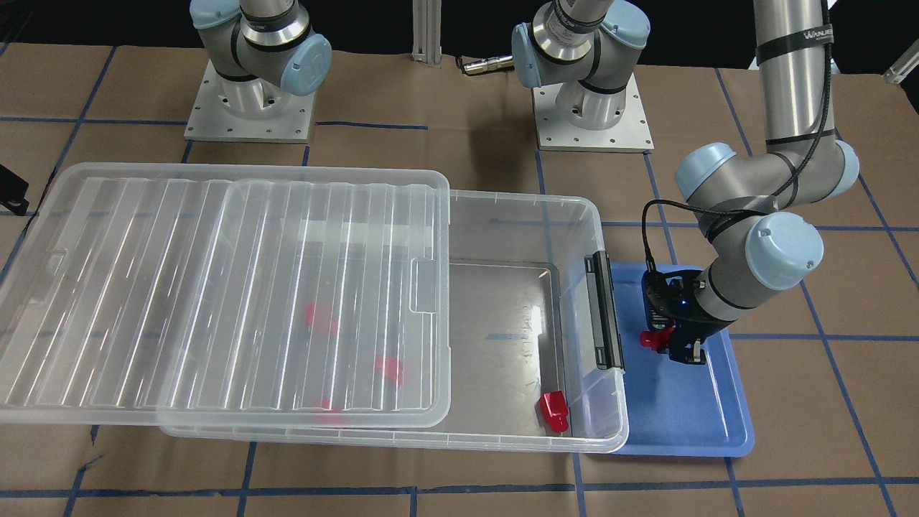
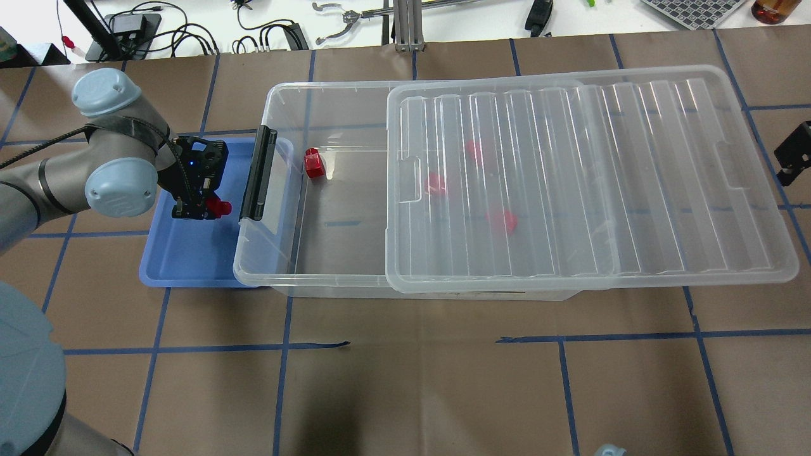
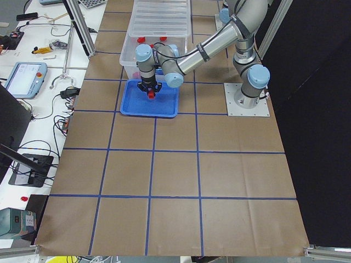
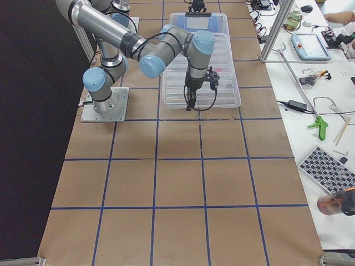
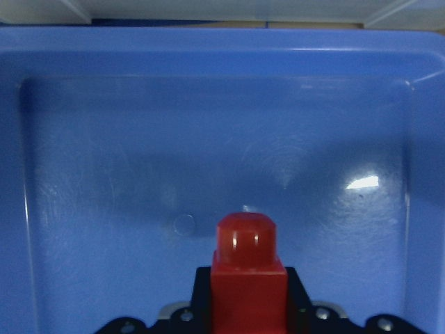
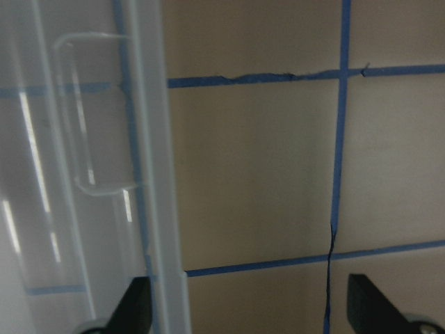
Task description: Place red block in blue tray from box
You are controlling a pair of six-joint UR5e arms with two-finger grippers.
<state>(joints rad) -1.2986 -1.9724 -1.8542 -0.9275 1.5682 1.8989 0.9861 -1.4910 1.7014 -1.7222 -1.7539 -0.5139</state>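
My left gripper [image 1: 666, 346] is shut on a red block [image 1: 654, 339] and holds it low over the blue tray [image 1: 689, 424], beside the box's black latch bar [image 1: 603, 310]. In the left wrist view the block [image 5: 248, 271] sits between the fingers, with the tray floor [image 5: 125, 174] under it. The clear box [image 2: 279, 95] holds one uncovered red block [image 2: 313, 163] near the latch end. Three more [image 2: 434, 183] show blurred under the ribbed lid [image 2: 589, 177]. My right gripper [image 6: 250, 313] is open and empty above the table, beside the box's lid end.
The lid [image 1: 215, 287] is slid toward my right and overhangs the box, so the latch end is uncovered. The tray [image 2: 190, 259] is tucked partly under the box rim. Brown paper with blue tape lines [image 2: 418, 345] covers the table. Both arm bases [image 1: 251, 100] stand at the robot side.
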